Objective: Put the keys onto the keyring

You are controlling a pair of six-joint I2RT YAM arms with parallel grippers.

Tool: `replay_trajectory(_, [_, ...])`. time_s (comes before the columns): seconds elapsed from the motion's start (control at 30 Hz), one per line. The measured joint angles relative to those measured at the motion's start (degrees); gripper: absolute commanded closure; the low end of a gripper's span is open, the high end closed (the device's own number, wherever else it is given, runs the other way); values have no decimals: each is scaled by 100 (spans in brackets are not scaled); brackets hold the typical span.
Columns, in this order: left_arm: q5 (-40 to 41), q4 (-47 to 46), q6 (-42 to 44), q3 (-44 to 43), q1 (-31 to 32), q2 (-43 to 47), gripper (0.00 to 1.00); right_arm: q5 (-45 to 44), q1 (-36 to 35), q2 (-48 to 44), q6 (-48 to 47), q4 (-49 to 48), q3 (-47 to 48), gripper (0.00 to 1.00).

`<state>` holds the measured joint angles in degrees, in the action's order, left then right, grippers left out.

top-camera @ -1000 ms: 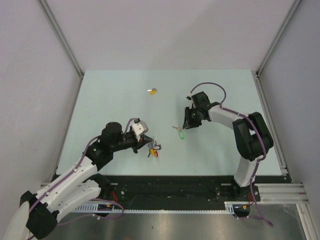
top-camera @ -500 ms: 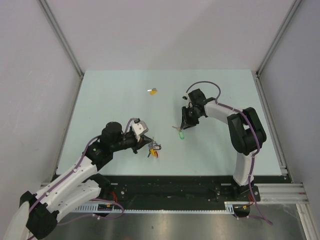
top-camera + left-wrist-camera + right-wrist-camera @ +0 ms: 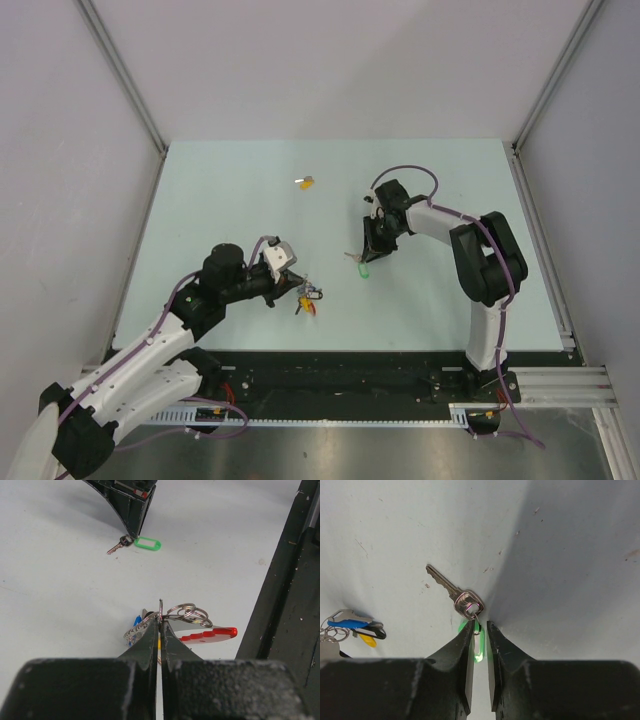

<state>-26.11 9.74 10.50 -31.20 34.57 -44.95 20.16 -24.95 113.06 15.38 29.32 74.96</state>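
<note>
Green key (image 3: 468, 602) sits between my right gripper's (image 3: 479, 631) narrowly parted tips; pinched or not, I cannot tell. My left gripper (image 3: 160, 621) clamps the one keyring (image 3: 186, 614). One yellow key (image 3: 305, 182) lies well apart.

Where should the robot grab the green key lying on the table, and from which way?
Grip the green key by its green plastic tag, coming straight down from above. It lies flat on the table, and the tag's two long sides are straight, so the fingers of the right hand can straddle them.
</note>
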Motion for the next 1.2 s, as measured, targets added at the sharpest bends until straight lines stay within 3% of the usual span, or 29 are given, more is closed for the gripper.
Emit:
replay_trajectory(0.17, [0,4,0,-4,0,0,100,31,-11,4,-2,2,9,84])
replay_trajectory(0.4, [0,7,0,-11,0,0,100,55,-11,11,-17,11,26,100])
replay_trajectory(0.7, [2,4,2,-11,0,22,100,-116,-160,-166,-409,42,63,100])
replay_trajectory(0.93, [-133,-140,26,-13,-17,114,100,-664,-793,-1534,-1403,-210,-9,100])
replay_trajectory(1.2, [-837,-671,149,-13,-55,227,99,-498,-1115,-3644,-2280,-1075,-837,100])
